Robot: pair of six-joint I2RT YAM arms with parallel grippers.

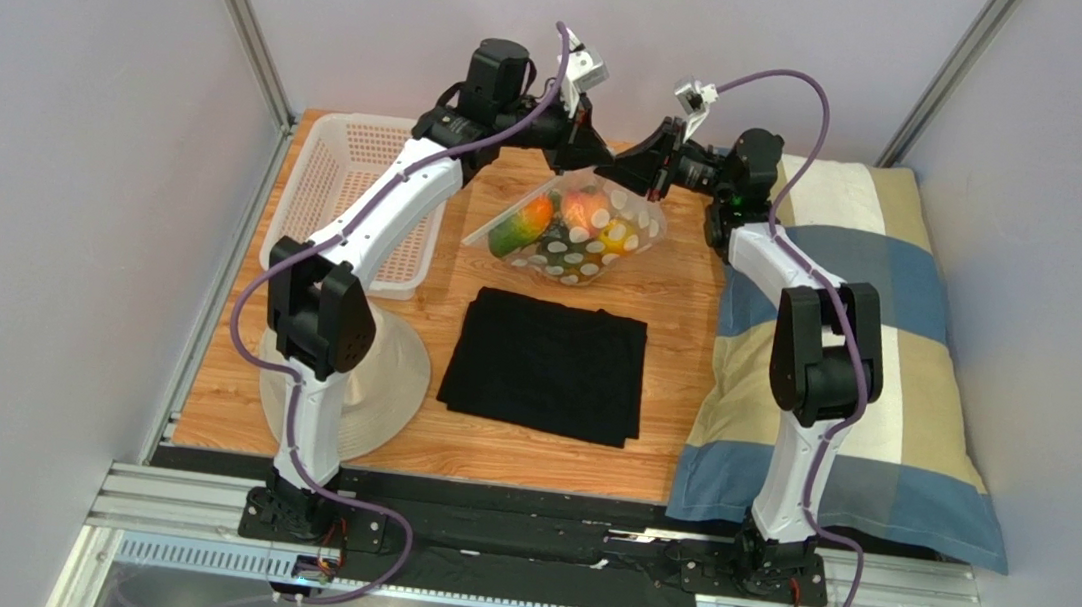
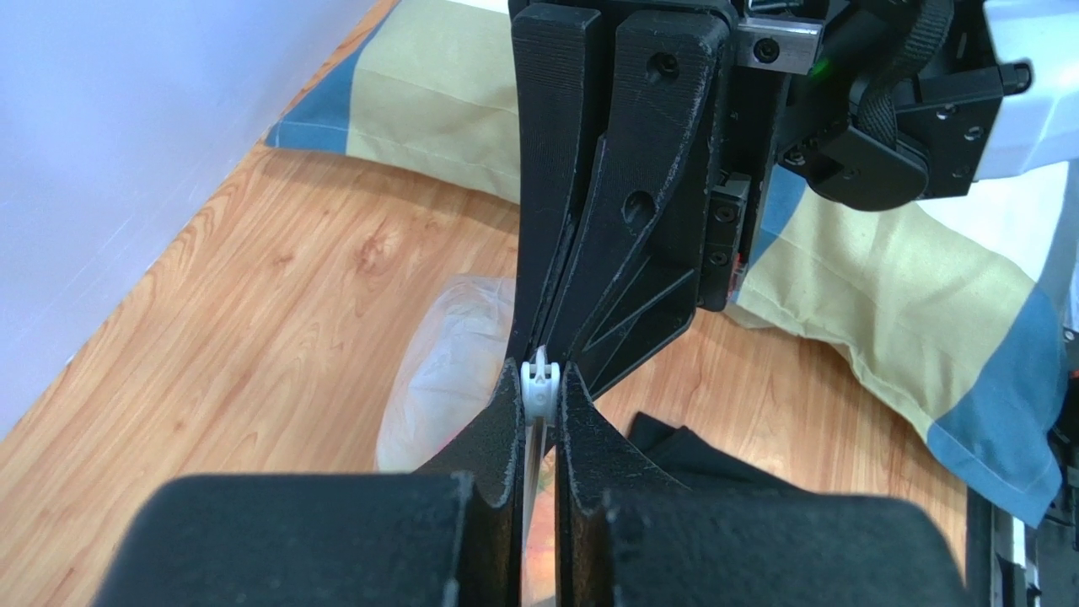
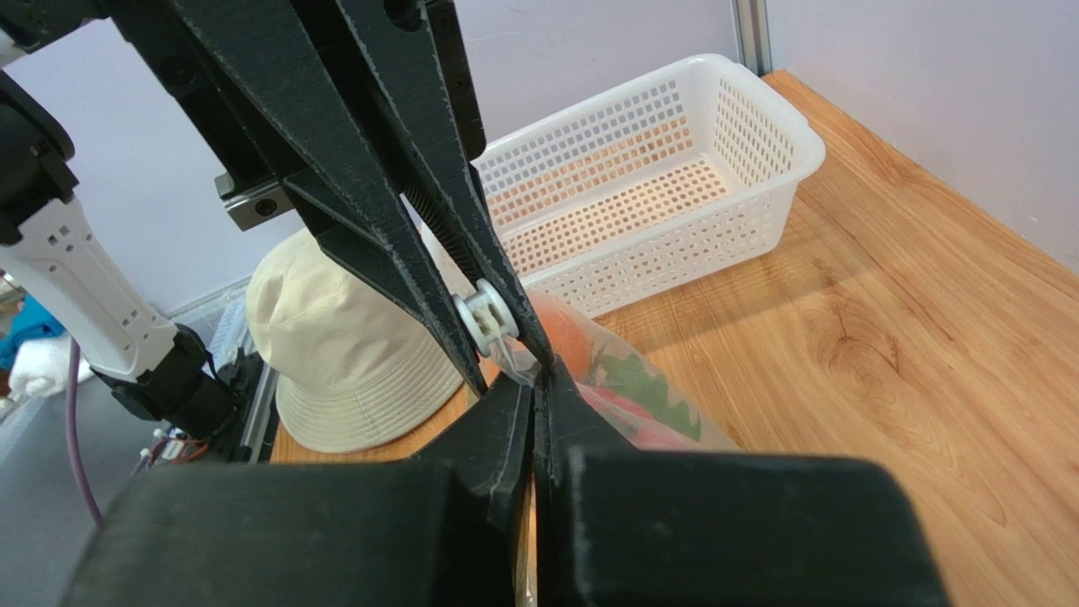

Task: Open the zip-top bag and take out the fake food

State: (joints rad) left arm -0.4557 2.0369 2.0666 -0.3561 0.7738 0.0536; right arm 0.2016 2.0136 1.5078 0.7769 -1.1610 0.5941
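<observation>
The zip-top bag (image 1: 600,262), clear with white polka dots, hangs by its top edge above the far middle of the surface (image 1: 682,311), white slider (image 3: 485,310) uppermost. The fake food (image 1: 530,223) bunches inside: orange-green mango, peach, yellow and white bits.

Brightly and evenly lit from overhead, with no harsh hotspots. Only faint, soft-edged shadows under the white perforated basket (image 3: 633,190) and beside the black cloth (image 1: 545,365). Milky sheen on the zip-top bag (image 2: 443,367), washing out its contents. Sharp across the wooden tabletop (image 2: 253,329); blurred at the near bodies of the left gripper (image 2: 542,392) and right gripper (image 3: 538,380). Slightly bowed at wrist-view edges.
</observation>
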